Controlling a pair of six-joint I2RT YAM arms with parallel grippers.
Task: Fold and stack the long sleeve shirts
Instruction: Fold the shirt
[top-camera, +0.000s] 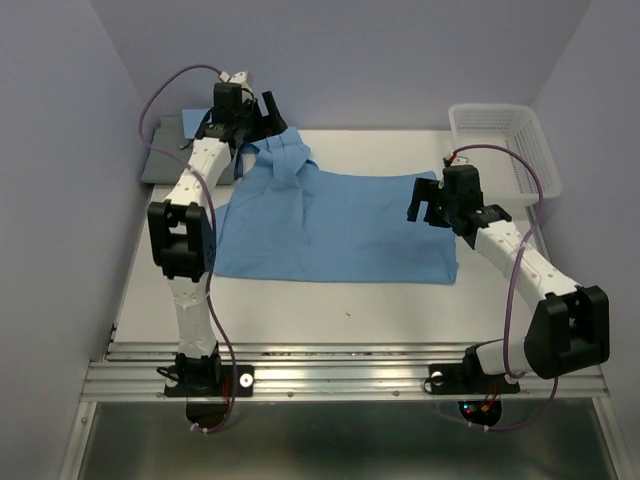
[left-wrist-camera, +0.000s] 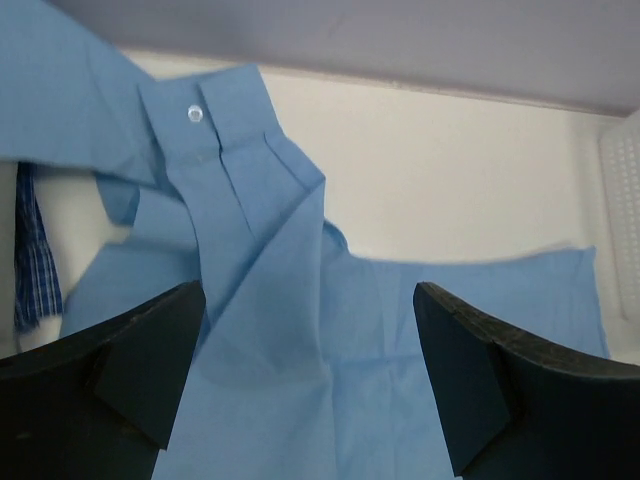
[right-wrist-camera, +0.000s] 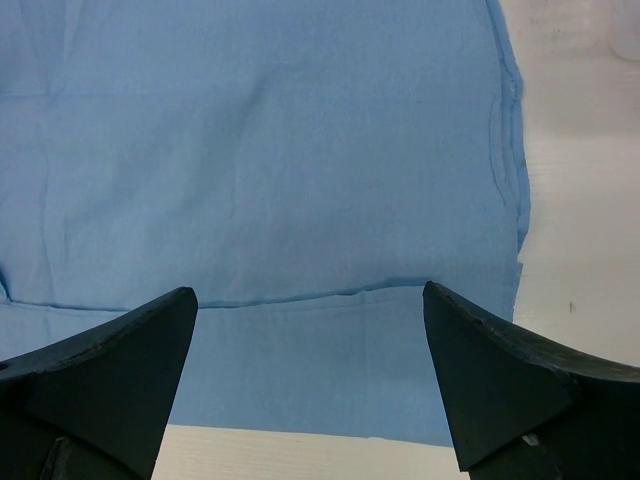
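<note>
Both grippers spread wide over the blue shirt (top-camera: 340, 225)
Grey shirt (top-camera: 160, 160) lies left of the left gripper (left-wrist-camera: 308, 292) — fingers apart, the blue shirt's buttoned band just beyond them; right gripper (right-wrist-camera: 310, 292) — fingers apart, blue cloth between and beyond.

White table (top-camera: 300, 300), matte top. Light blue shirt (top-camera: 340, 225) spread flat across the middle, one cuffed sleeve bunched toward the far-left. Grey shirt (top-camera: 162, 160) lies at the far-left corner, just beside the blue one. White mesh basket (top-camera: 530, 150) sits at the far-right corner.
</note>
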